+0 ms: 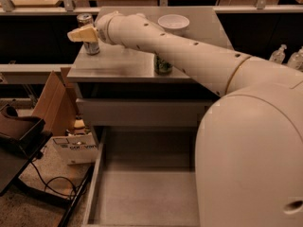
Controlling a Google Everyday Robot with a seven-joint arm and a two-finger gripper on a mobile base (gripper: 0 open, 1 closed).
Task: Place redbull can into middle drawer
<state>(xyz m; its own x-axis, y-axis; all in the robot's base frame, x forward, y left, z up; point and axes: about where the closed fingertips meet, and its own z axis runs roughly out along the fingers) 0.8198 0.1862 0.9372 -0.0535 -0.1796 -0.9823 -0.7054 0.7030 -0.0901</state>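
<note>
The redbull can (90,45) stands upright at the left edge of the grey cabinet top (118,63), its silver top showing. My gripper (81,33) is at the end of the long white arm, level with the can's upper half and overlapping it from the front. Below, the middle drawer (142,193) is pulled out, its flat grey floor bare; my arm's base hides its right part.
A green patterned can (163,65) stands mid-top, partly behind my arm. A white bowl (173,21) sits at the back. A closed drawer front (137,112) is above the open drawer. Cardboard boxes (52,103) and cables lie on the floor at left. Clear bottles (279,53) stand at right.
</note>
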